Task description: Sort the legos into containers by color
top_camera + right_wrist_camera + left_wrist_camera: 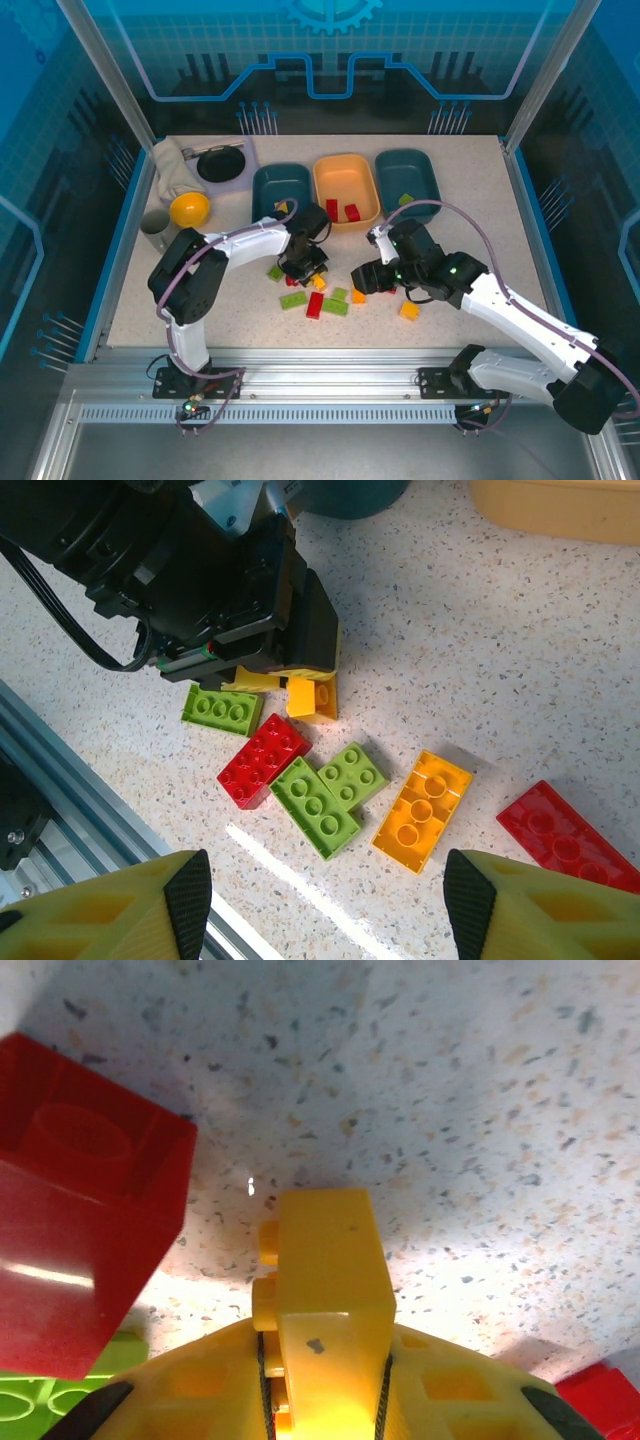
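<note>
left wrist view: the left jaws are clamped on a yellow brick (325, 1270) at the desk (480, 1110), beside a red brick (85, 1250); right jaws apart, empty; next, likely lift it toward the left teal tray (280, 185).

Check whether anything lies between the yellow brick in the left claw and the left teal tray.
Nothing visible does. The left claw is shut on the yellow brick. No brick shows on the table toward the left teal tray, though the left arm covers part of that stretch.
</note>
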### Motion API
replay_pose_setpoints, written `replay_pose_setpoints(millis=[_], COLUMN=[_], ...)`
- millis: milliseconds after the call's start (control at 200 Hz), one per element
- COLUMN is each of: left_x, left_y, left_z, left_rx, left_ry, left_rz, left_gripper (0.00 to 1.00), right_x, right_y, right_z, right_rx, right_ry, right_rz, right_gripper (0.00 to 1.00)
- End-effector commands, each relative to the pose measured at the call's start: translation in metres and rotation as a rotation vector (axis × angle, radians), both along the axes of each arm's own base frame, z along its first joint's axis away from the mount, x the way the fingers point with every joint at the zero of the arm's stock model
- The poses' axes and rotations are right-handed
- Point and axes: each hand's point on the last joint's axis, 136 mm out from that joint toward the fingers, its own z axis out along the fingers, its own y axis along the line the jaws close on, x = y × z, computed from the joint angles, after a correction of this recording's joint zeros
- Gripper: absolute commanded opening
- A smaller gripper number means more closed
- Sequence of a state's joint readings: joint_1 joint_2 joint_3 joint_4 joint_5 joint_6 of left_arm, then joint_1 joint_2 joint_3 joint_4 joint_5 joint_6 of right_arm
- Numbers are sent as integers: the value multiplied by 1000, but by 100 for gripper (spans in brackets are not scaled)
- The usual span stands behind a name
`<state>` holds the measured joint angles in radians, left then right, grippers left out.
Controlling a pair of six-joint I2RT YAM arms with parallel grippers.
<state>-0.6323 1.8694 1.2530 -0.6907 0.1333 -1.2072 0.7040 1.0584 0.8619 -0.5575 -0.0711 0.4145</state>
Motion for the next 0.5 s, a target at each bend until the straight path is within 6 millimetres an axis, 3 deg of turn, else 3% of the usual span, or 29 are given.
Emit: replay_pose_setpoints(millis=[0,155,175,290,495], left_x=[11,31,34,59,122], left_y=[1,8,10,22,52], left_z=[29,72,77,104,124], left_rx=[27,53,59,62,31], left_ry=[-86,-204,-216,-285,-371], left_rz=[-39,-79,-82,-81,-45], left_gripper=[22,22,22,22,22], right_x=[4,8,12,19,39], right_y=[1,5,8,15,33], right_z=[6,11,23,30,47], right_rx=[32,48,67,87,163], right_ry=[-3,-22,-44,-68,-141], right_rz=[-10,-3,-1,7,4], right_gripper=[65,65,65,65,65])
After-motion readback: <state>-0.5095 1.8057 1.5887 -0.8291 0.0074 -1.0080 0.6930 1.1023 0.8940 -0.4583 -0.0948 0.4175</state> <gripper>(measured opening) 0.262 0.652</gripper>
